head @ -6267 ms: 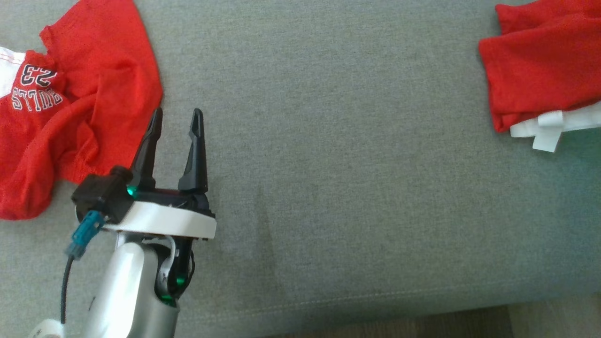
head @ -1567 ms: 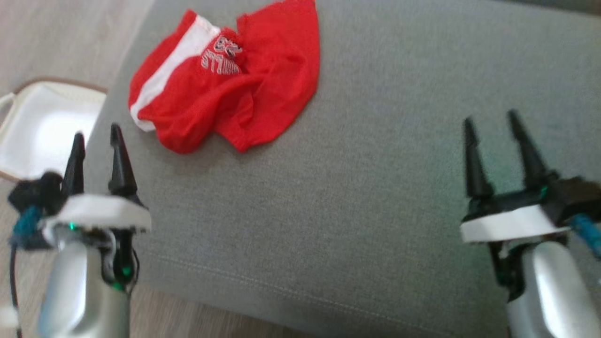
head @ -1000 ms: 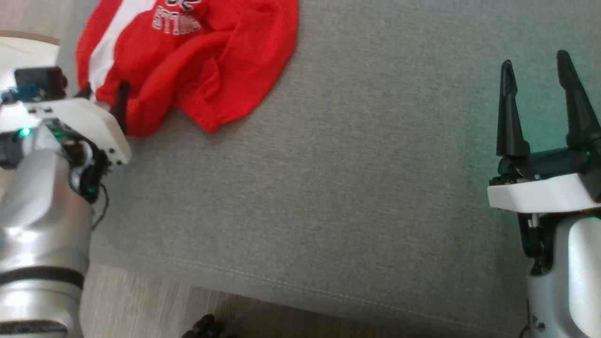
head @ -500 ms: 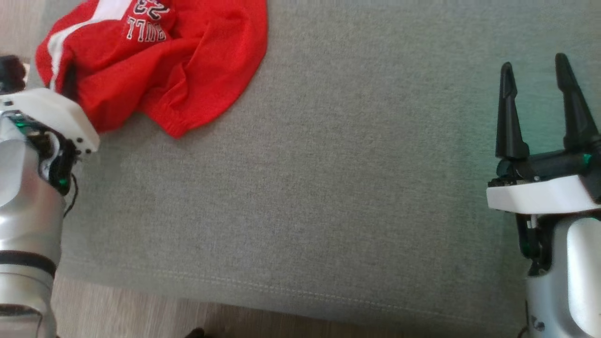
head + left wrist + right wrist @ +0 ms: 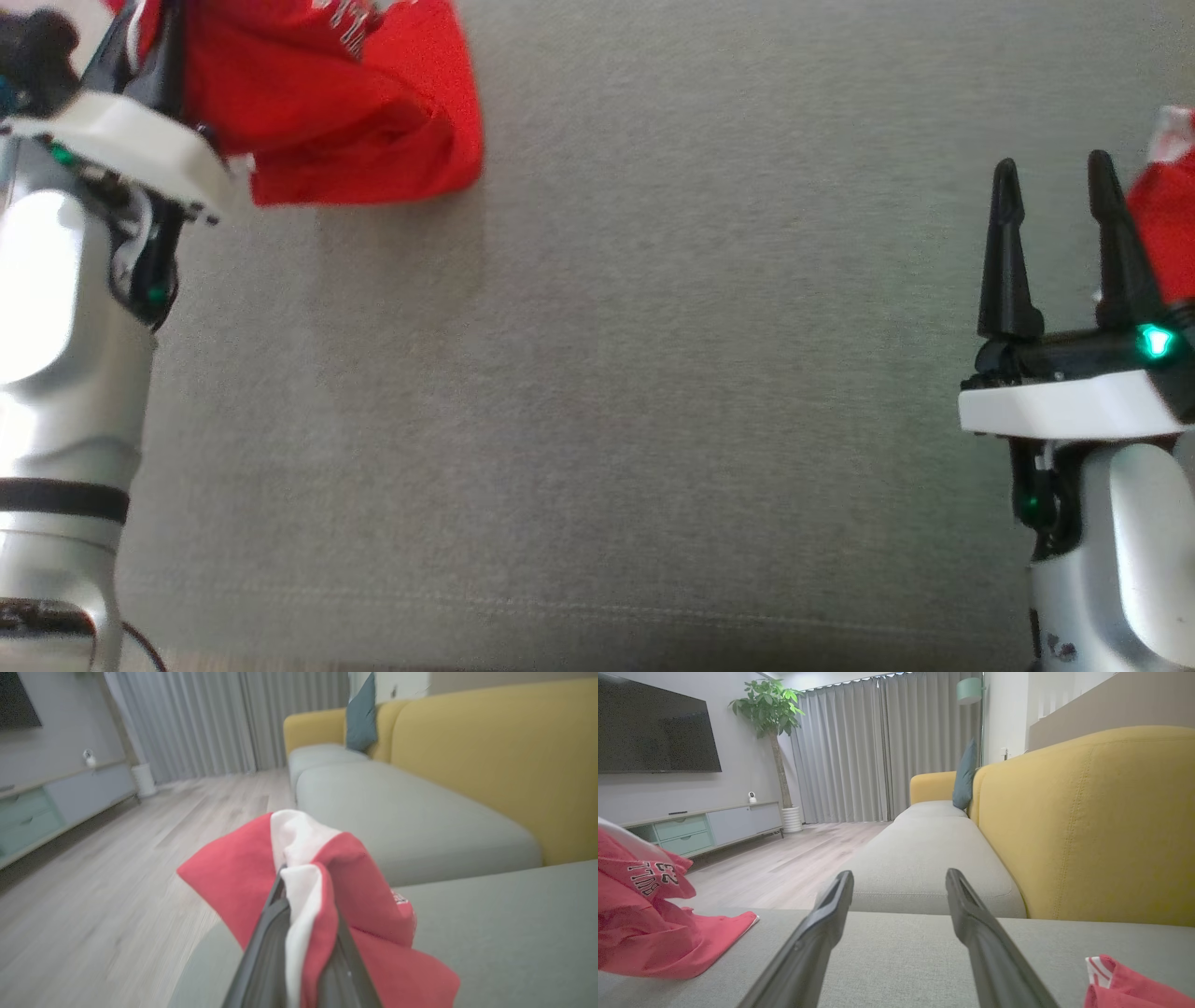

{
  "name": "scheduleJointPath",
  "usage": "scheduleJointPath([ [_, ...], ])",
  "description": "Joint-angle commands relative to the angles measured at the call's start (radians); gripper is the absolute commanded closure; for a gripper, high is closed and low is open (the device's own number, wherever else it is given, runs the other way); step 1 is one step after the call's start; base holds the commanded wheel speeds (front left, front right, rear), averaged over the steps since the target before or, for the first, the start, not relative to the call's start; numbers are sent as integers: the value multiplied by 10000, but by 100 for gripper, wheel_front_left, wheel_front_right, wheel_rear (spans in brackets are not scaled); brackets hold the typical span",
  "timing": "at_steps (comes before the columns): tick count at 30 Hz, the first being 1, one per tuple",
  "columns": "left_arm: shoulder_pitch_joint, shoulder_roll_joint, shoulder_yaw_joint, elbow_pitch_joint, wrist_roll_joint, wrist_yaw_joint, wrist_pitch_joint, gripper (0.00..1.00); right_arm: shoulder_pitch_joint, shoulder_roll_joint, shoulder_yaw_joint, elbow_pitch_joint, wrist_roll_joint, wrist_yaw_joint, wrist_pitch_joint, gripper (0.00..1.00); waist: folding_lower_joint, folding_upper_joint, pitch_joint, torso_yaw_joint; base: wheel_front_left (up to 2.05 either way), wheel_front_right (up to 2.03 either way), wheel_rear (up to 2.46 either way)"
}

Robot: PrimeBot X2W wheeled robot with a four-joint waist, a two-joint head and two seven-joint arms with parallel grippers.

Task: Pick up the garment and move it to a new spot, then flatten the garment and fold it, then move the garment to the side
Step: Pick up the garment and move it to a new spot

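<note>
The left pincer [image 5: 304, 933] is clamped narrow on the garment [image 5: 355, 112], a red sports piece with a white band, and the left wrist view shows that white band and a fold of red cloth squeezed between the two dark fingers [image 5: 261, 952]. In the head view this pincer sits at the upper left corner with the cloth bunched around its fingers. The garment hangs over the left end of the grey seat cushion [image 5: 653, 373]. In the right wrist view its lower edge lies on the cushion while the part with the dark lettering is raised above it. The right pincer [image 5: 1053, 187] hovers at the right side of the cushion, well apart from the garment, its fingers spread wide with nothing between them. Just beside its outer finger lies a second red cloth [image 5: 1167, 224] with a bit of white on it.
</note>
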Motion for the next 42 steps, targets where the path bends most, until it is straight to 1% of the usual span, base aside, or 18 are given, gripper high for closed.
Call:
scheduleJointPath([
  [1,-303,446,190,-618,66,86,-64,100,-10,-3,246,-247,91,37,-109,0,1,0,-381,-413,0,0,0],
  [6,17,226,-107,-2515,158,341,500,100,70,-3,427,74,427,37,-353,0,1,0,-774,-1036,0,0,0],
  [10,237,73,-435,-4123,333,562,1005,100,114,-3,359,204,671,37,-521,0,1,0,-972,-1552,0,0,0],
  [14,575,-72,-1155,-5393,726,581,1593,100,92,-3,-122,85,825,37,-620,0,1,0,-993,-1995,0,0,0],
  [17,1007,-212,-1973,-5896,1083,468,1890,100,54,-3,-585,-31,891,37,-652,0,1,0,-950,-2252,0,0,0],
  [22,1988,-534,-3370,-6033,1472,296,1905,100,-37,-3,-1046,-192,911,37,-664,0,1,0,-876,-2618,0,0,0],
  [25,2481,-683,-4243,-5808,1757,211,1827,100,-37,-3,-1149,-229,947,37,-666,0,1,0,-834,-2766,0,0,0],
  [28,2832,-836,-4893,-5486,1948,165,1679,100,-16,-3,-1119,-245,950,37,-666,0,1,0,-792,-2854,0,0,0],
  [33,3179,-1134,-5449,-4917,2007,154,1473,100,65,-3,-1012,-173,863,37,-667,0,1,0,-754,-2860,0,0,0],
  [38,3208,-1446,-5545,-4301,1921,308,1211,100,123,-3,-970,-105,802,37,-668,0,1,0,-777,-2667,0,0,0],
  [40,3179,-1513,-5514,-4129,1869,371,1131,52,146,-3,-946,-62,761,37,-668,0,1,0,-821,-2569,0,0,0],
  [41,3179,-1513,-5514,-4129,1869,371,1131,52,146,-3,-946,-62,761,37,-668,0,1,0,-821,-2569,0,0,0],
  [42,3165,-1536,-5500,-4062,1849,399,1091,11,156,-3,-940,-37,741,37,-668,0,1,0,-844,-2514,0,0,0],
])
